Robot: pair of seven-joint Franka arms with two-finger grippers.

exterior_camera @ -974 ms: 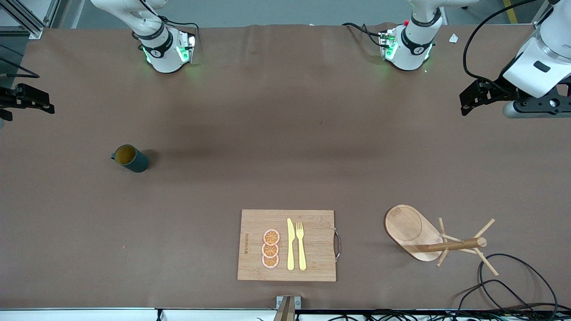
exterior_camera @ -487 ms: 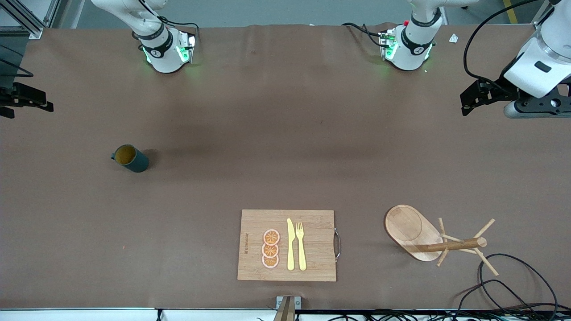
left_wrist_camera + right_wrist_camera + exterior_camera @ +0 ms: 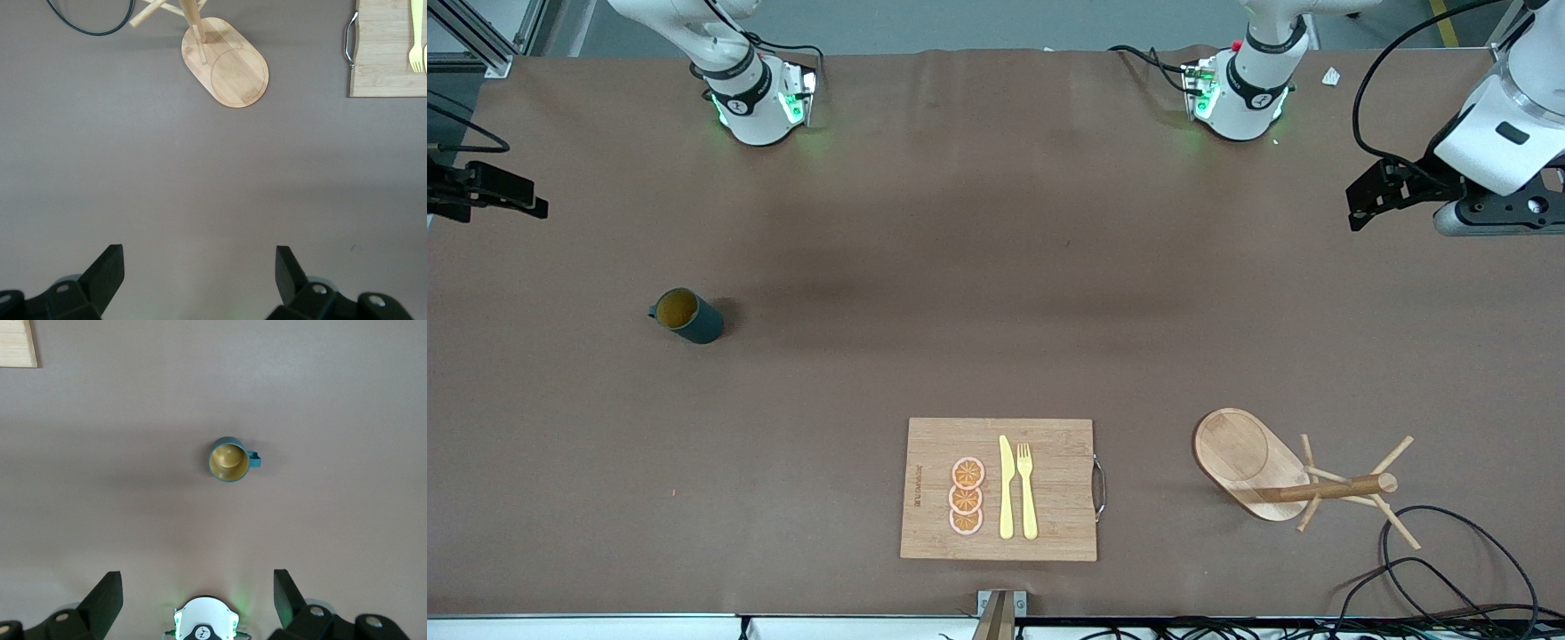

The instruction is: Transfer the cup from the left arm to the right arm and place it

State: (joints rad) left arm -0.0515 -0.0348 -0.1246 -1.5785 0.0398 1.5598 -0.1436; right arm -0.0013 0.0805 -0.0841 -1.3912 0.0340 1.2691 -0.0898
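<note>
Broad brown cloth-covered table (image 3: pixel 996 293), both arms drawn back to its ends.

Rectangular bamboo cutting board (image 3: pixel 1000 489) sits at the edge nearest the front camera, mid-table, carrying a pale yellow knife and fork (image 3: pixel 1017 487) and three orange slice rounds (image 3: pixel 967 496). Wooden peg rack on an oval base (image 3: pixel 1254 464) lies beside the board, toward the left arm's end.

Small dark teal-green ribbed cup (image 3: pixel 686 316), ochre inside, stands upright and alone on the cloth toward the right arm's end, farther from the front camera than the board. Small handle points toward that end of the table.

Left gripper (image 3: pixel 1383 188) hangs over the left arm's end of the table, jaws spread wide, holding nothing. Right gripper (image 3: pixel 489 191) is over the right arm's end, likewise spread and empty; in the right wrist view the cup (image 3: pixel 230 460) shows well clear of the fingers (image 3: pixel 103 597).

Judgement: no pickup begun. The cup sits well apart from the left gripper and closer to the right one. Whichever arm goes should come down over the rim with one finger inside and one outside the wall, away from the handle, leaving body free for the receiving gripper.
</note>
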